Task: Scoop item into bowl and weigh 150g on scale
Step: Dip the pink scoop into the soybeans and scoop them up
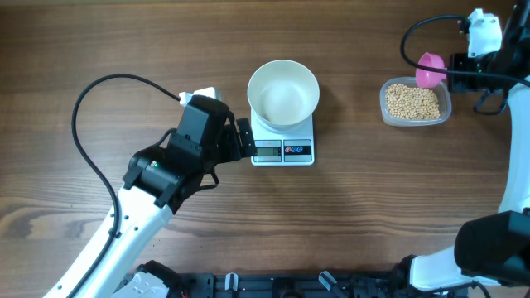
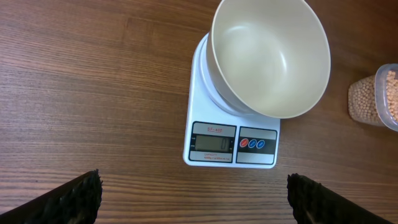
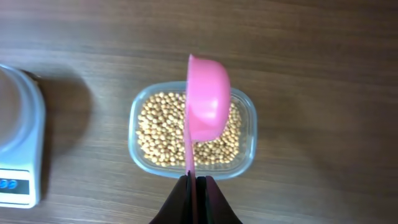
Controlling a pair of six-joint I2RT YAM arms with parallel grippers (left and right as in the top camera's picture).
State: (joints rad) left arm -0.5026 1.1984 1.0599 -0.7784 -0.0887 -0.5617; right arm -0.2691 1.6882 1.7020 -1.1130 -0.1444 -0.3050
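The white bowl (image 1: 284, 93) stands with nothing in it on the small white scale (image 1: 283, 149), mid-table. In the left wrist view the bowl (image 2: 270, 56) and the scale (image 2: 230, 144) lie just ahead of my left gripper (image 2: 194, 199). That gripper is open, its dark fingers (image 2: 74, 199) spread wide over bare wood. My left gripper (image 1: 245, 139) sits next to the scale's left side. Tan beans (image 3: 161, 127) fill a clear container (image 3: 245, 158). My right gripper (image 3: 194, 183) is shut on the handle of a pink scoop (image 3: 208, 96), which hangs on edge above the beans.
The bean container (image 1: 414, 102) stands at the table's right, about a hand's width from the scale. A black cable (image 1: 91, 124) loops over the wood left of the left arm. The right arm's base (image 1: 489, 248) fills the lower right corner.
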